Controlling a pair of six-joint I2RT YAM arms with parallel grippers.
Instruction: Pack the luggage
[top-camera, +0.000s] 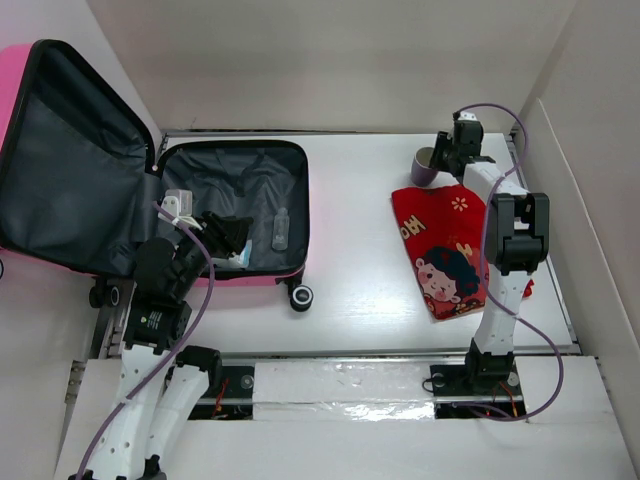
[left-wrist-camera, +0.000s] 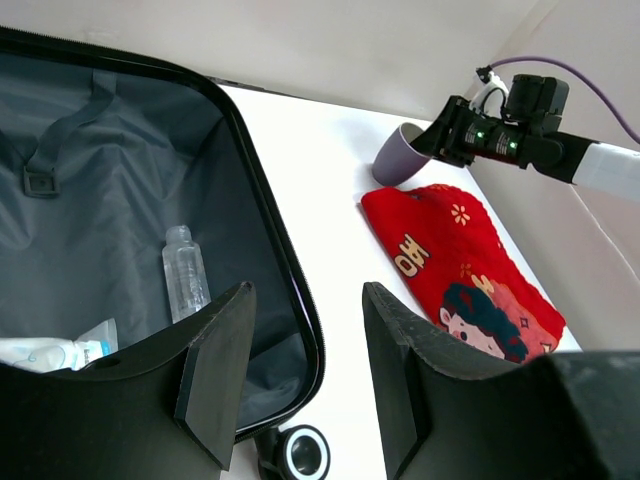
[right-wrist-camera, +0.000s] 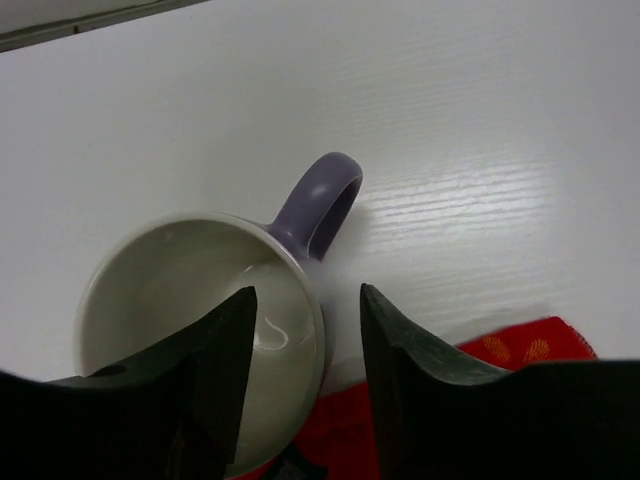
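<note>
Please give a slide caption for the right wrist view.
Right gripper open astride the rim of a purple white-lined ceramic mug, red cloth beside it, on a white table.

L arm (top-camera: 140, 410) & R arm (top-camera: 503, 295): white links, black joints, purple cables (top-camera: 487, 106), matte-black wedge fingers (left-wrist-camera: 215, 375); green LEDs (left-wrist-camera: 480, 133) on R wrist.

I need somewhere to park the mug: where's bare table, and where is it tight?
Bare table lies between the luggage and the red cloth, through to the near edge. The luggage's far lining is free. Crowded: its near side, with the clear bottle and left pincer, and the far right, where the right pincer straddles the mug's rim beside the cloth.
</note>
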